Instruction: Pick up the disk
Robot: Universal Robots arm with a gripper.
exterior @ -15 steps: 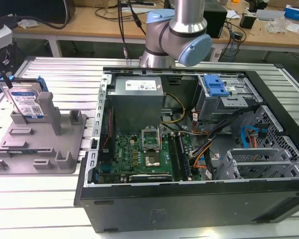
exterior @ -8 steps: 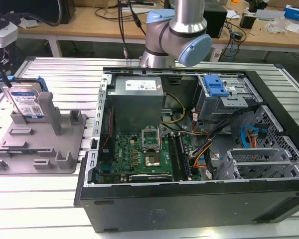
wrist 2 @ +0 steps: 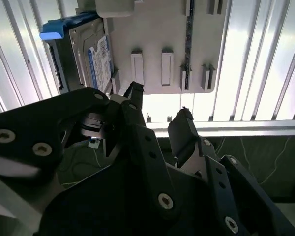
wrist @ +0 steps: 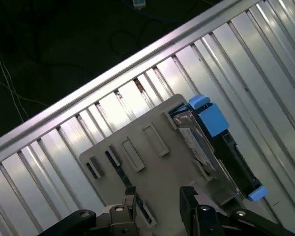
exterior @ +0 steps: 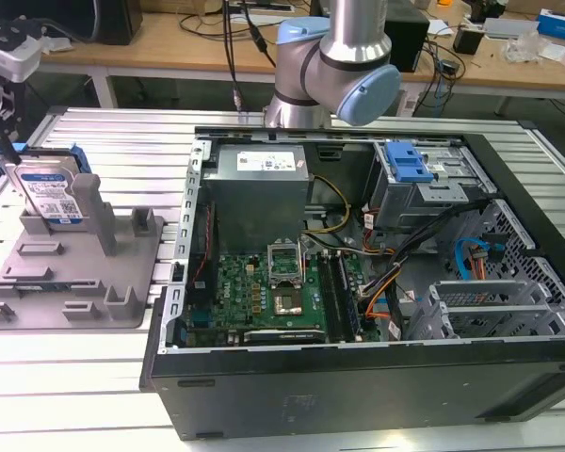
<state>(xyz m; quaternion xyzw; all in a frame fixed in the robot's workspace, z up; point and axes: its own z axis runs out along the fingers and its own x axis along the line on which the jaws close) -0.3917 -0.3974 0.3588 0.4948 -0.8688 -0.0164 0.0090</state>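
Black gripper (wrist 2: pixel 157 110) is partly open and empty, hanging over the edge of the grey fixture (wrist 2: pixel 162 29), beside the disk (wrist 2: pixel 91 54) and not touching it. The disk stands on edge in a slot on the fixture's far side, at the exterior view's left, propped against a post. I judge that leaves both flat faces free to pinch. The open computer case (exterior: pixel 358 395) sits just to the fixture's right.

grey fixture (exterior: pixel 75 282) beside computer case (exterior: pixel 358 391) (open)

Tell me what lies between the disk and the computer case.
In the exterior view, the posts and base of the grey fixture lie between the disk and the computer case.
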